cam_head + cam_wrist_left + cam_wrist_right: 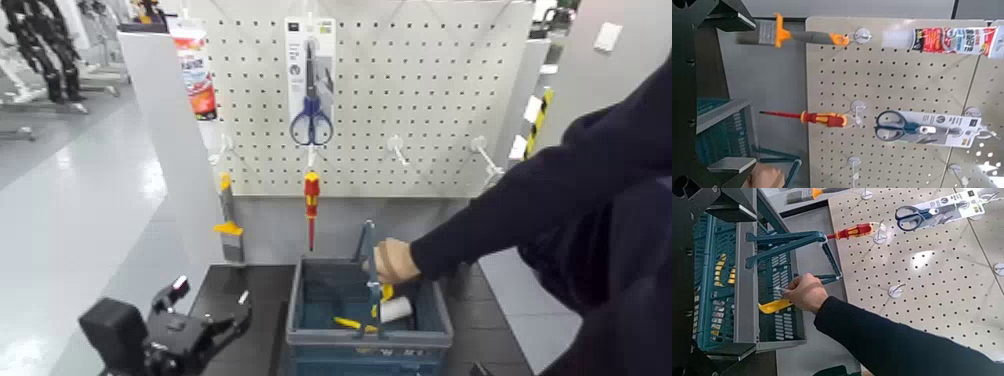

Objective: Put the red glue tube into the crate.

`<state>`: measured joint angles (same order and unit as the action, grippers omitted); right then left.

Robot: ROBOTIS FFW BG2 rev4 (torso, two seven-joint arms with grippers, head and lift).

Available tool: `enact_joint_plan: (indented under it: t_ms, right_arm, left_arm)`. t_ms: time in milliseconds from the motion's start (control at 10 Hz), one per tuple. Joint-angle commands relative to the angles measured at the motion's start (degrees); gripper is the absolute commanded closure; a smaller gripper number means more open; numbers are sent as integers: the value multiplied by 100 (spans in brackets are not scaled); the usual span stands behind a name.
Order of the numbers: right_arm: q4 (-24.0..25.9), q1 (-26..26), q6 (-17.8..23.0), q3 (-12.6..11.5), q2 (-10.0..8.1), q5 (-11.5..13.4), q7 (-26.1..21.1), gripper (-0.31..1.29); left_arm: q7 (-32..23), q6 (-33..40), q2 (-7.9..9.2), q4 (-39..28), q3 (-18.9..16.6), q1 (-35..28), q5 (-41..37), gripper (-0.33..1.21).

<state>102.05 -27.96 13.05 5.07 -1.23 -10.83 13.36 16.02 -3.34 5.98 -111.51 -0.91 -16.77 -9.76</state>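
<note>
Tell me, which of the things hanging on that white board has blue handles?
The scissors, still in their card pack at the board's top middle. The screwdriver below them is red and yellow, and the red glue tube hangs at the board's left edge.

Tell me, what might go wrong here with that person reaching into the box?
1. A person's hand grips a tool in the crate, so an arm swinging in to drop something could hit it.
2. The red glue tube hangs high at the pegboard edge, far from the left tool, which sits low beside the crate. A long reach might knock the screwdriver or scissors off their hooks.
3. The crate already holds tools, so the tube could land awkwardly.
</note>
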Motion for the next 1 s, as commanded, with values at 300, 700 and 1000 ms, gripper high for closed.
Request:
enact_joint_plan:
  t_ms: [300,700,1000]
  right_arm:
    - [0,1,5,12,9,-7,0,14]
    - [0,18,-13,56,0,-7,-8,14]
    - [0,36,-31,99,-18,-16,-8,14]
  left_arm:
    - [736,-783,97,-82,-673,912,-114,10]
    - [1396,-1178,237,138,-1060,1853,-158,11]
    - [1677,-1205,466,516,-1087,2556,-211,14]
